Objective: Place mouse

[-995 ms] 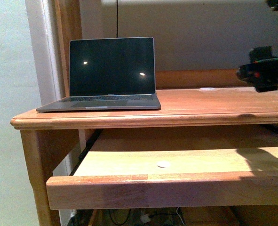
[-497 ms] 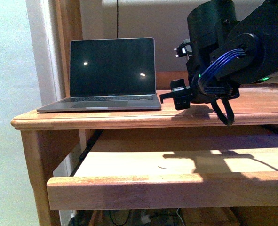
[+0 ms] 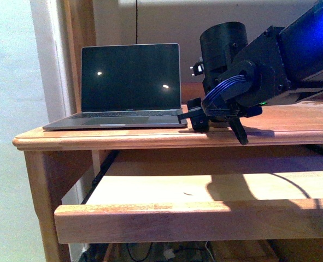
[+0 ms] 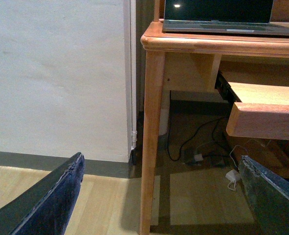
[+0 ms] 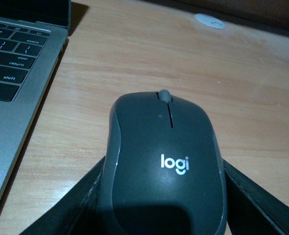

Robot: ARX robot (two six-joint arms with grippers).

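Observation:
The dark grey mouse [image 5: 164, 161] with a white "logi" mark sits between the two black fingers of my right gripper [image 5: 164, 191], which is shut on its sides. It is low over the wooden desk top [image 5: 183, 63], just right of the laptop's keyboard edge [image 5: 17, 73]. In the front view my right gripper [image 3: 197, 117] reaches in from the right and sits at the desk top beside the open laptop [image 3: 125, 87]; the mouse itself is hidden there. My left gripper [image 4: 159, 196] is open and empty, low beside the desk leg [image 4: 151, 142], over the floor.
A pull-out keyboard shelf [image 3: 194, 210] juts forward under the desk top [image 3: 150, 136]. A small white disc [image 5: 209, 20] lies on the desk farther back. Cables and a plug [image 4: 198, 156] lie on the floor beneath the desk. A wall [image 4: 56, 73] stands left of the desk.
My right arm has swung in from the far right towards the laptop and come down, so the gripper with the mouse now sits low at the desk top beside the laptop.

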